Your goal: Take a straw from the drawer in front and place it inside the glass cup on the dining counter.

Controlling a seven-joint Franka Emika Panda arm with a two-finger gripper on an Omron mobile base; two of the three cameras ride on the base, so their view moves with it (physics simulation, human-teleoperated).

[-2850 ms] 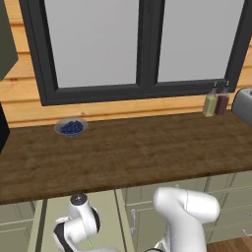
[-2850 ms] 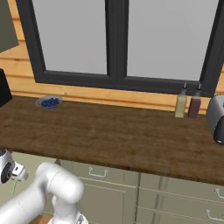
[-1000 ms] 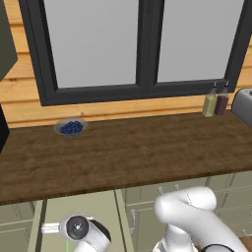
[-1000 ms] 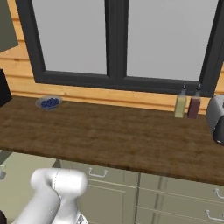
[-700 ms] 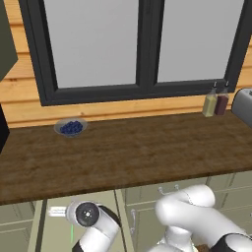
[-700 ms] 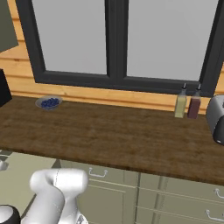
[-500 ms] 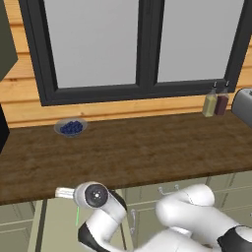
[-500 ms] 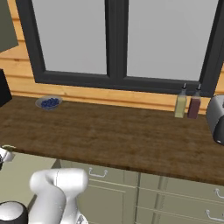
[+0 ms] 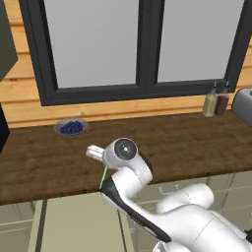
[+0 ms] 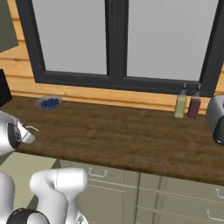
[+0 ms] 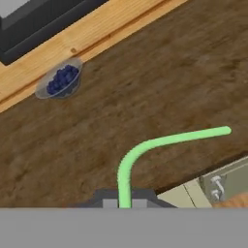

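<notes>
A bent green straw [image 11: 160, 142] sticks out from between my gripper's [image 11: 125, 203] fingertips, which are shut on its lower end. My hand hovers over the front edge of the dark wood worktop [image 9: 197, 142] under the window. The straw [image 9: 103, 178] shows as a thin green line beside the hand in the left base view, and as a short green tip [image 10: 32, 128] in the right base view. Below the worktop edge, a pale green drawer [image 9: 78, 221] appears pulled out. The glass cup and the dining counter are out of view.
A glass bowl of blueberries [image 9: 71, 127] sits at the back left of the worktop. Two bottles [image 10: 187, 104] and a toaster stand at the back right. Closed drawers with silver handles [image 10: 98, 173] line the cabinet front.
My hand has risen from low beside the drawer to above the worktop's front edge, carrying the green straw with it. Nothing on the worktop has moved.
</notes>
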